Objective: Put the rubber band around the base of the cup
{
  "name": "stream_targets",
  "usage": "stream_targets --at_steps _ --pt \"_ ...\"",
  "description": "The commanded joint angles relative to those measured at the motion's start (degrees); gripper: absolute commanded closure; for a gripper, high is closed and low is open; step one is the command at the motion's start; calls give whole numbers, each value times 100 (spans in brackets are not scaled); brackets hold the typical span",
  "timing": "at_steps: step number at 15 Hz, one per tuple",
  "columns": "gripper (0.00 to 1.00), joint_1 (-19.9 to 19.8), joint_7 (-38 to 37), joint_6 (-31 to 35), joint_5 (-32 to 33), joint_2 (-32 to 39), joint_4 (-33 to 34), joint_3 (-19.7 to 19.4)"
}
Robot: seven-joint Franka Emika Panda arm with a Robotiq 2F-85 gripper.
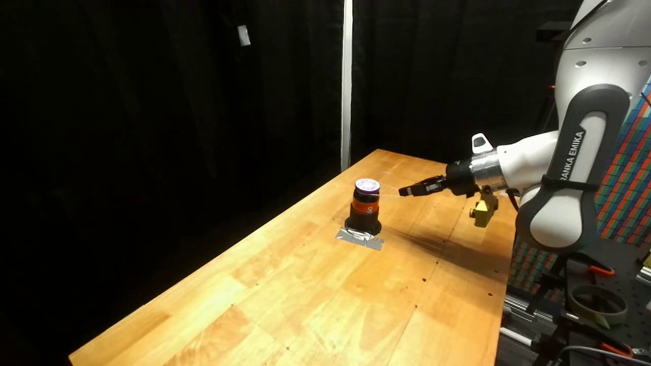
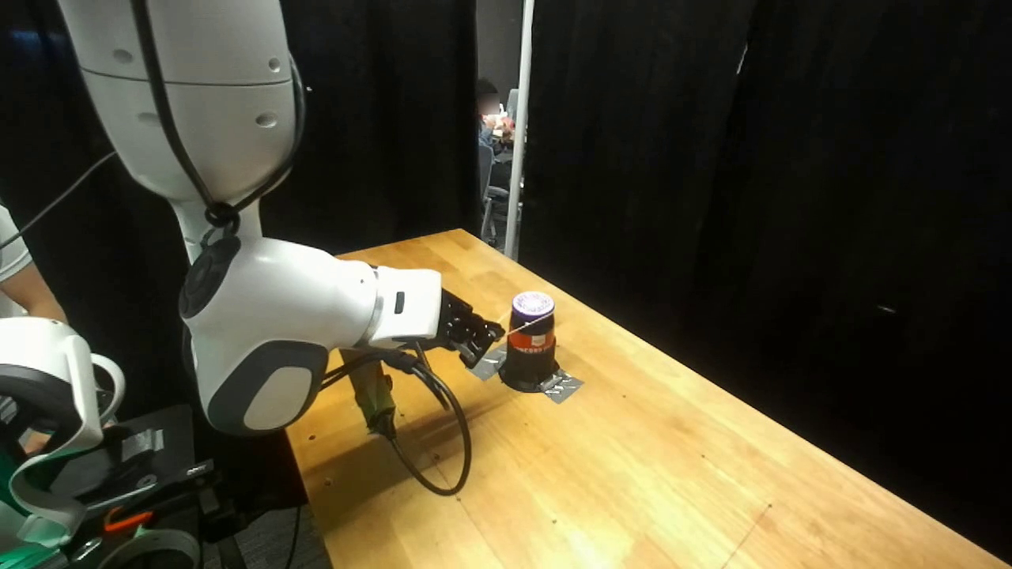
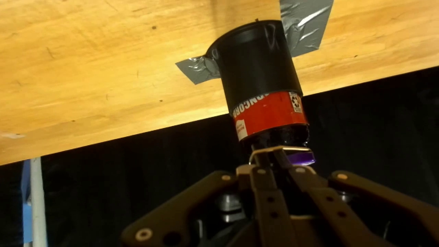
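- Currently, the cup [image 1: 365,207] stands upright on the wooden worktop [image 1: 305,284], silver tape [image 2: 563,387] at its foot.
- The tool [image 3: 271,157] is near the cup's upper part, its tips together, pinching the rubber band [image 1: 391,195].
- Taut, the rubber band runs from those tips to the cup, crossing below the purple lid [image 2: 534,303]; whether it loops fully round, I cannot tell.

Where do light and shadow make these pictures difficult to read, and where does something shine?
In both exterior views, the curtain is nearly black, a shadow darkens part of the table, and the rubber band is only a thin, faint line; in the wrist view, glare streaks the tape at the foot of the cup.
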State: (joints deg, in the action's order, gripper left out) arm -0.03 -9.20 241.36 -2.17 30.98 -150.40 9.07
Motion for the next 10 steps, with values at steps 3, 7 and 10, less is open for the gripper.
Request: stream_targets --at_steps 3,7,10 --pt "89 44 -537 191 75 -1 316 27" --pt "90 41 -710 215 90 43 500 40" --pt "65 33 -760 121 185 113 263 39"
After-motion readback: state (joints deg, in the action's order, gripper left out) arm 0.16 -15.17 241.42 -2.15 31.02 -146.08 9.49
